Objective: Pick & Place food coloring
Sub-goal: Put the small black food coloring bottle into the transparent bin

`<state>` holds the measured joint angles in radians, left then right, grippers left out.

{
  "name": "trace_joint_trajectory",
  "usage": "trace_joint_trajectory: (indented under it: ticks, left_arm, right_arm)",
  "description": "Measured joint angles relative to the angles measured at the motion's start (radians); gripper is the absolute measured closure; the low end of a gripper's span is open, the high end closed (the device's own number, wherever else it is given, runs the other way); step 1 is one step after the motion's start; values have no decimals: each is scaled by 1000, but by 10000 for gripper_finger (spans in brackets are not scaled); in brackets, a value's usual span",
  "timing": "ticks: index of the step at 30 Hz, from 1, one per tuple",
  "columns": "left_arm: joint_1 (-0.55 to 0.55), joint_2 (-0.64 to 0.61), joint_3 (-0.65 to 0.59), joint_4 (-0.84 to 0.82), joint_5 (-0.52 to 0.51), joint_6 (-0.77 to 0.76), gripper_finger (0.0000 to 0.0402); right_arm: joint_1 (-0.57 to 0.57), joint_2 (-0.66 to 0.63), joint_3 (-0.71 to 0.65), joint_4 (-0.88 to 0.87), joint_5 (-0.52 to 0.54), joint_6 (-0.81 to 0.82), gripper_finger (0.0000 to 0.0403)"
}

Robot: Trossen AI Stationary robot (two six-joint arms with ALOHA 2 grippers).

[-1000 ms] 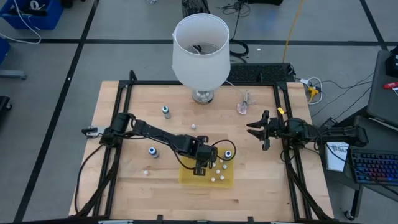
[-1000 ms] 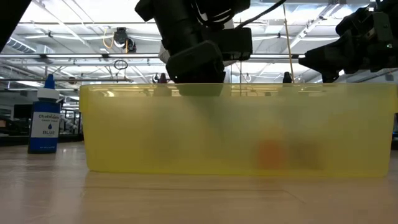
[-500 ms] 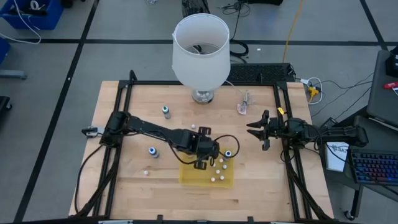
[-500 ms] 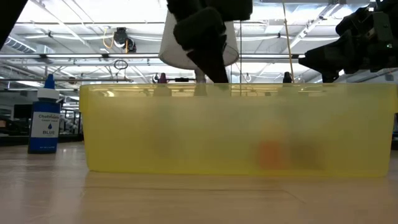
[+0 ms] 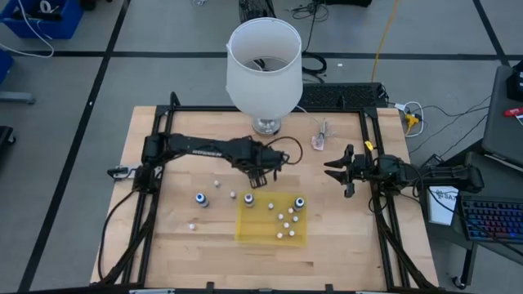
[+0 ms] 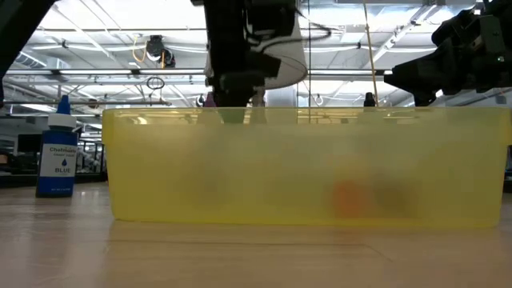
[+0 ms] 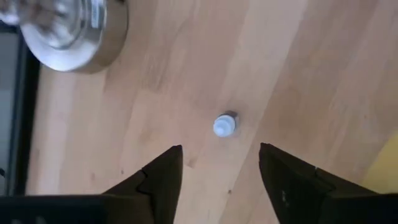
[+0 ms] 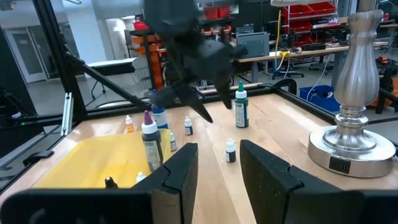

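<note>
High view: the left hand (image 5: 260,174) hangs over the wooden surface (image 5: 163,237) between the lamp base (image 5: 266,126) and the yellow tray (image 5: 288,238). The tray holds one bottle near each of its far corners and several small pale-capped items (image 5: 284,222), too small to identify. Further food coloring bottles stand outside it: one to its left (image 5: 200,198), one toward the far left (image 5: 218,145). The right hand (image 5: 341,173) waits at the right side of the surface, holding nothing.

Low view: the tray's translucent wall (image 6: 304,164) fills the frame; an orange blur inside cannot be identified. A blue bottle (image 6: 57,150) stands on the surface left of the tray.

Left wrist view: the fingers (image 7: 163,177) stand spread and empty; a tiny white-capped bottle (image 7: 224,124) stands upright ahead of the gap, apart from both.

Right wrist view: the right fingers (image 8: 178,171) stand parted and empty. Bottles stand on and beside the tray; a green one (image 8: 241,109) stands beyond.

Judgement: these bottles look light, rigid, smooth and easily tipped; grip low across the body rather than on the narrow cap
</note>
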<state>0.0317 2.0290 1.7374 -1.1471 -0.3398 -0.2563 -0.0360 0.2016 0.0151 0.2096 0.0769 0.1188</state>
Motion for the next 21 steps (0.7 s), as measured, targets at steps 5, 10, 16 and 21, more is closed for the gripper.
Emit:
trace_joint_trajectory:
  ticks: [5, 10, 16, 21]
  left_arm:
    - [49, -1, -59, 83, 80, 80, 155]
    - [62, 0, -117, 165, 135, 146, 141]
    - [70, -1, -166, 216, 127, 172, 139]
    - [87, 0, -218, 283, 127, 182, 139]
  right_arm:
    - [0, 0, 0, 0, 0, 0, 291]
    - [0, 0, 0, 0, 0, 0, 291]
    - [0, 0, 0, 0, 0, 0, 291]
    - [0, 0, 0, 0, 0, 0, 291]
